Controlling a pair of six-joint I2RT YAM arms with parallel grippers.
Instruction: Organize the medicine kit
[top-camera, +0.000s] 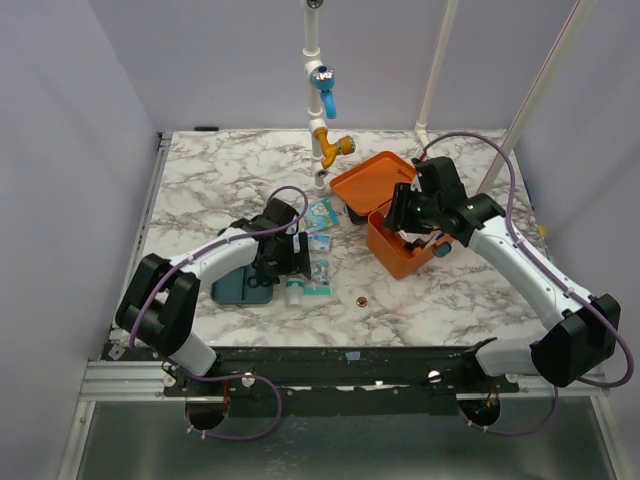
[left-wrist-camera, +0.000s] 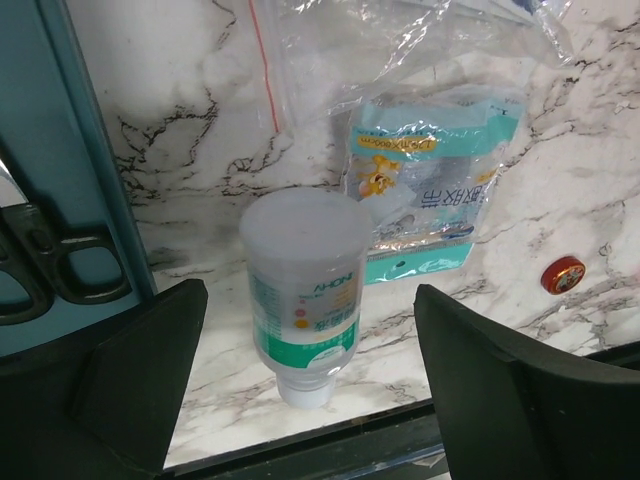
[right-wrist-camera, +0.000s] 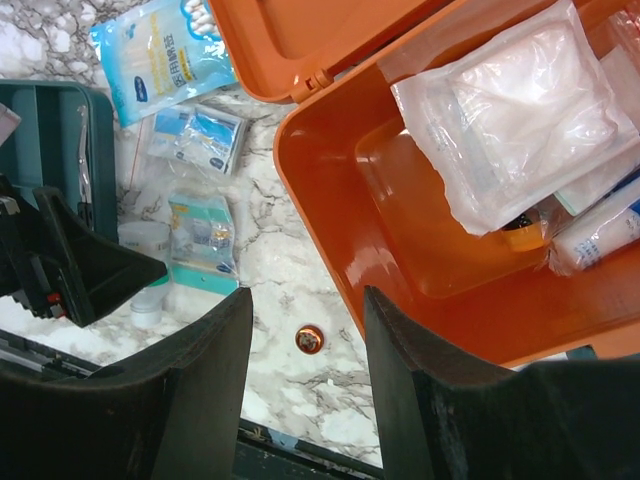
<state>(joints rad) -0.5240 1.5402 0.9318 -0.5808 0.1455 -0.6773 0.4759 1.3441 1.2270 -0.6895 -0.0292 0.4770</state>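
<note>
Left gripper (left-wrist-camera: 300, 340): my jaws stood apart, flanking white bottle (left-wrist-camera: 305, 290) lying near table's (top-camera: 200, 190) near edge. Right gripper (right-wrist-camera: 300, 330): jaws stood apart over open medicine kit (top-camera: 370, 182), which sat toward far right corner.

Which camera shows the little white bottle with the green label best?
The left wrist view: the bottle fills the middle, its green label and cap plain. In the top external view it is tiny; in the right wrist view it is small and partly hidden.
</note>
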